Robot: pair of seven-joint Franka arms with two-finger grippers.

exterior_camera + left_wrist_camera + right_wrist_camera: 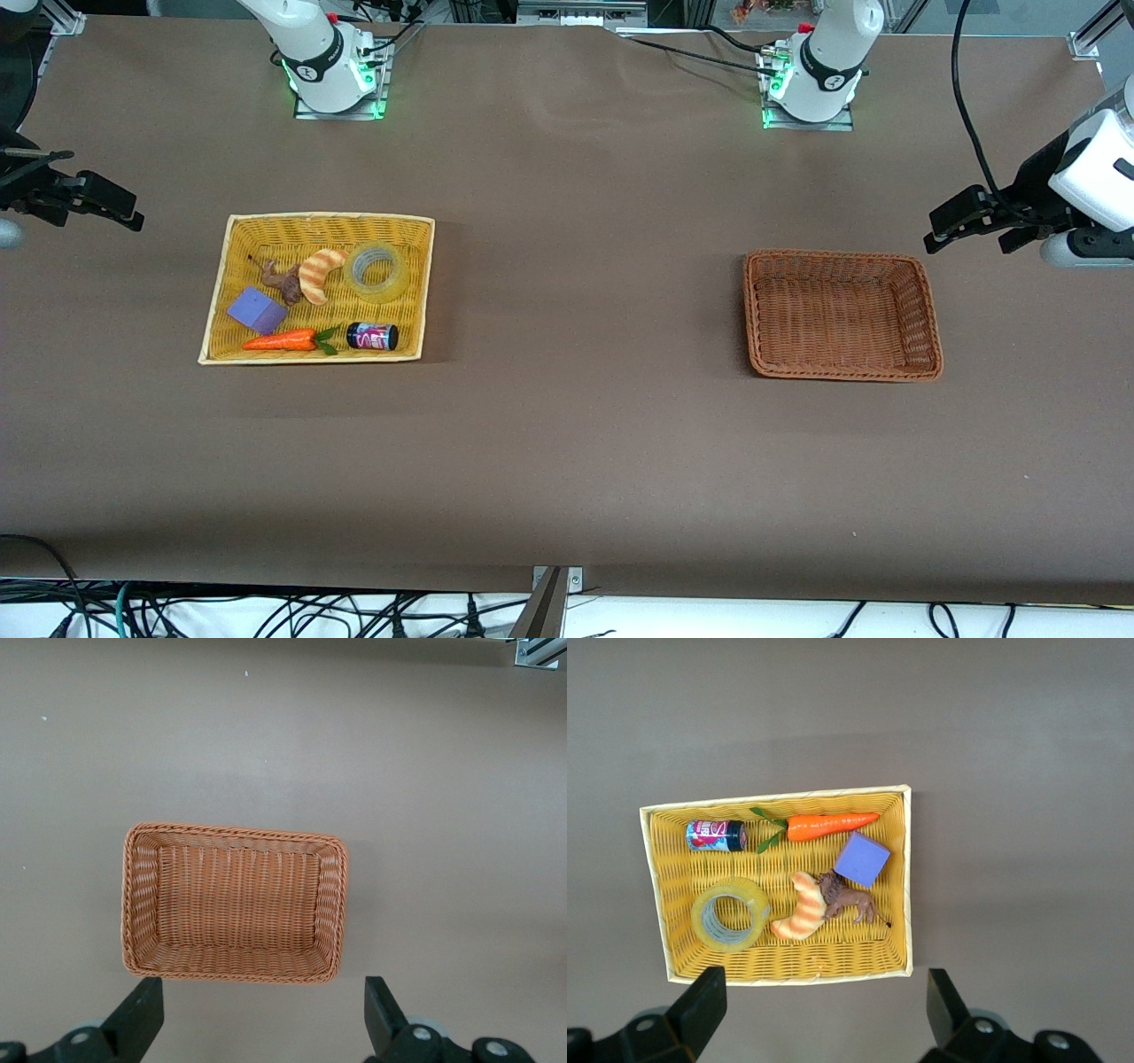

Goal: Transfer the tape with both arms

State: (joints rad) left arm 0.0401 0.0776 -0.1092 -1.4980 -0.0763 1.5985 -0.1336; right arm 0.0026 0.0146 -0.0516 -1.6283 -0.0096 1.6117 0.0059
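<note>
The tape (351, 270) is a translucent yellowish ring that lies flat in the yellow basket (328, 217), in the corner toward the robots' bases. It also shows in the right wrist view (702, 914). My right gripper (131, 213) is open and empty, in the air over the table at the right arm's end, apart from the yellow basket. In the right wrist view my right gripper (824, 1014) shows its jaws wide apart. My left gripper (943, 232) is open and empty over the table at the left arm's end. In its own wrist view my left gripper (263, 1019) has its jaws wide apart.
The yellow basket also holds a striped croissant (319, 273), a brown toy animal (283, 279), a purple block (257, 310), a carrot (282, 340) and a small can (372, 336). An empty brown wicker basket (837, 255) stands toward the left arm's end; it also shows in the left wrist view (232, 830).
</note>
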